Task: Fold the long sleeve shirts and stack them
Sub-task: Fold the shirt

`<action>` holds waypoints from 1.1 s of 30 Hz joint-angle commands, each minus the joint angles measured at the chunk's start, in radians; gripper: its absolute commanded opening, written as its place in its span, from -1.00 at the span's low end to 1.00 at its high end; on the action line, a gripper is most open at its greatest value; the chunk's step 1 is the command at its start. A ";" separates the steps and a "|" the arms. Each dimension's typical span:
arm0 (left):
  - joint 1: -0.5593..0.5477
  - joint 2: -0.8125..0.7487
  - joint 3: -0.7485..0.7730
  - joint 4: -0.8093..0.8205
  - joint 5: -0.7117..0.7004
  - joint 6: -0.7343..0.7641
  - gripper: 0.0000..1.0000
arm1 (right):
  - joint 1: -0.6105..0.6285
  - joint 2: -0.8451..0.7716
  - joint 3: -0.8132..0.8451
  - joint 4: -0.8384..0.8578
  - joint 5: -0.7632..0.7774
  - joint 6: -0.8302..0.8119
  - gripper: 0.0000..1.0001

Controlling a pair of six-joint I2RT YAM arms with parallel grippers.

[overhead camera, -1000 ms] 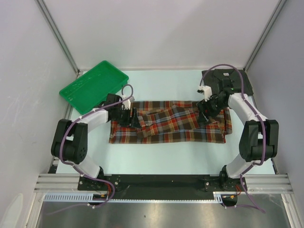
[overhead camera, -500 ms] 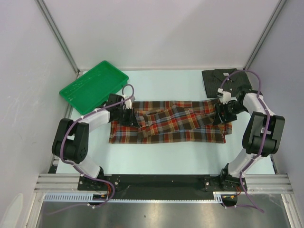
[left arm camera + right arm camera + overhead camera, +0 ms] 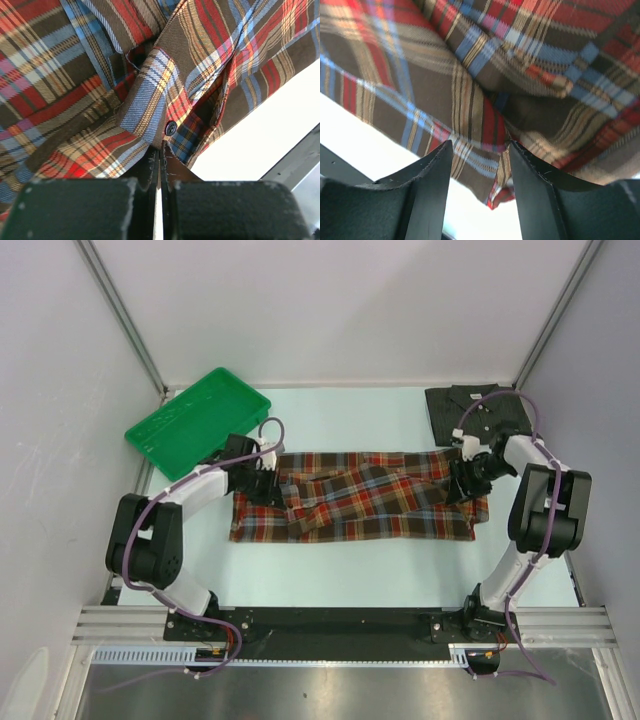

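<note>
The plaid long sleeve shirt lies spread in a long band across the table's middle. My left gripper sits at its upper left part. In the left wrist view the fingers are shut, pinching a buttoned cuff fold of the plaid shirt. My right gripper is low at the shirt's right end. It stands open, its two fingers straddling the edge of the plaid cloth. The dark grey long sleeve shirt lies folded at the back right corner.
A green plastic tray rests tilted at the back left. Grey walls with metal posts close in the left, back and right sides. The arm bases and a black rail run along the near edge.
My left gripper closed on the plaid cloth. The right arm swung from over the shirt out to its right end, uncovering the grey shirt, and its jaws narrowed.
</note>
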 commanded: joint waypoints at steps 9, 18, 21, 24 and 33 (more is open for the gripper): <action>0.023 -0.068 0.042 -0.053 -0.044 0.132 -1.00 | 0.055 0.051 0.082 0.071 0.041 0.042 -1.00; 0.046 -0.080 0.031 -0.062 -0.102 0.174 -1.00 | 0.098 0.019 0.073 0.049 0.091 0.008 -1.00; 0.046 -0.059 0.027 -0.055 -0.121 0.175 -1.00 | 0.108 0.025 0.059 0.044 0.110 0.008 -1.00; 0.047 -0.039 0.042 -0.064 -0.145 0.186 -0.61 | 0.108 0.014 0.053 0.025 0.128 0.009 -0.63; 0.079 -0.114 0.193 -0.199 0.019 0.565 0.47 | -0.027 -0.153 0.041 -0.077 0.036 0.101 -0.13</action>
